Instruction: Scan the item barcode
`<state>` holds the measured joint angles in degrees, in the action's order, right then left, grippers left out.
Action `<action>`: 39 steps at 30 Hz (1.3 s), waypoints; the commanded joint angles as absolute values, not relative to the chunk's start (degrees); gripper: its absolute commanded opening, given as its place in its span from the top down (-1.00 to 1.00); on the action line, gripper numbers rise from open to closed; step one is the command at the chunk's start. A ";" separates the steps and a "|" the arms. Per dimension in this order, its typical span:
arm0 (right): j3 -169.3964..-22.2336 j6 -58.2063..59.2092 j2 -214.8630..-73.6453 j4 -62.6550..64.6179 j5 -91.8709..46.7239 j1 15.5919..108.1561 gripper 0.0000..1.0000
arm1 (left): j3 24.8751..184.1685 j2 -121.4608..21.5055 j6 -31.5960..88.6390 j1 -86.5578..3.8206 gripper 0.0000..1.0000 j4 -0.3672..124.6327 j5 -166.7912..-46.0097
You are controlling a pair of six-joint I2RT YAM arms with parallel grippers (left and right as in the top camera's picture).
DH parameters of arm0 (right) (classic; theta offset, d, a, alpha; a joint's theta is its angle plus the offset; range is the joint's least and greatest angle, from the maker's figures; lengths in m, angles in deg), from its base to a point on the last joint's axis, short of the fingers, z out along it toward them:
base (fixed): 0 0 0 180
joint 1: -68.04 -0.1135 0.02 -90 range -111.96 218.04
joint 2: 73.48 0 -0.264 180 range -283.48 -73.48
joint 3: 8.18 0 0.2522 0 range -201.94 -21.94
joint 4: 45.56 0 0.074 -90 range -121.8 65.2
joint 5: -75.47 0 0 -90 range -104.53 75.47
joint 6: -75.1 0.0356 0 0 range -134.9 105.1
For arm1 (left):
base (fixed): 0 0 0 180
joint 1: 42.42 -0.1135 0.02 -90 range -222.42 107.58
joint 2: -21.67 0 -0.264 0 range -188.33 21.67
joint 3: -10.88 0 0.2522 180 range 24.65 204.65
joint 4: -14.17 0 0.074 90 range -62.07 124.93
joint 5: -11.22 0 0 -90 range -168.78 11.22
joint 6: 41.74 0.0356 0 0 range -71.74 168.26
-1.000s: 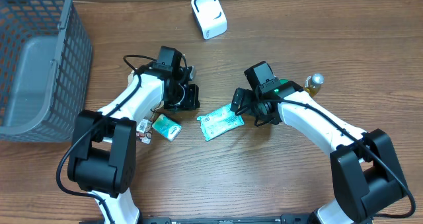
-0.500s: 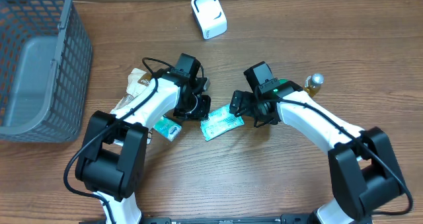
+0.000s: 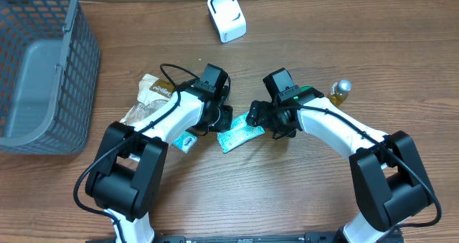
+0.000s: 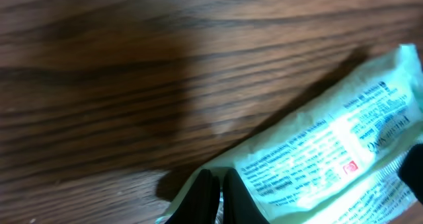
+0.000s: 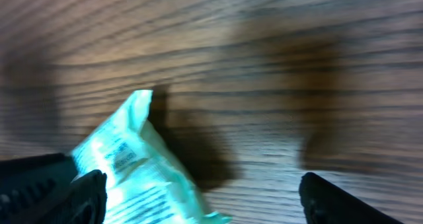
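Note:
A pale green packet with printed text (image 3: 242, 133) lies flat on the wooden table between my two arms. My left gripper (image 3: 221, 120) is at the packet's left end; in the left wrist view its fingers (image 4: 220, 196) are shut together, tips against the edge of the packet (image 4: 330, 151). My right gripper (image 3: 257, 117) is at the packet's upper right corner. In the right wrist view it (image 5: 201, 201) stands open, with the packet (image 5: 135, 178) beside its left finger (image 5: 86, 194) and bare wood across the rest of the gap. The white scanner (image 3: 226, 16) stands at the back.
A grey mesh basket (image 3: 43, 71) fills the far left. A brown snack bag (image 3: 152, 92) and a small teal pack (image 3: 183, 140) lie under the left arm. A small bottle with a silver cap (image 3: 341, 91) stands behind the right arm.
My left arm shifted slightly right, to the green packet's left end, uncovering the brown snack bag. The right arm has barely moved.

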<state>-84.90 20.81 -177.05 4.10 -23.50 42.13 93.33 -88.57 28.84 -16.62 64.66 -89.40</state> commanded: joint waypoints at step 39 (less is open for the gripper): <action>-73.03 26.84 -177.25 -24.30 -41.64 42.02 0.36 | 90.36 -88.59 26.00 -16.42 0.91 65.09 -81.09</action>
<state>-73.25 28.76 -177.05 -23.82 -38.39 42.13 91.76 -88.04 26.08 -16.53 64.72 -82.66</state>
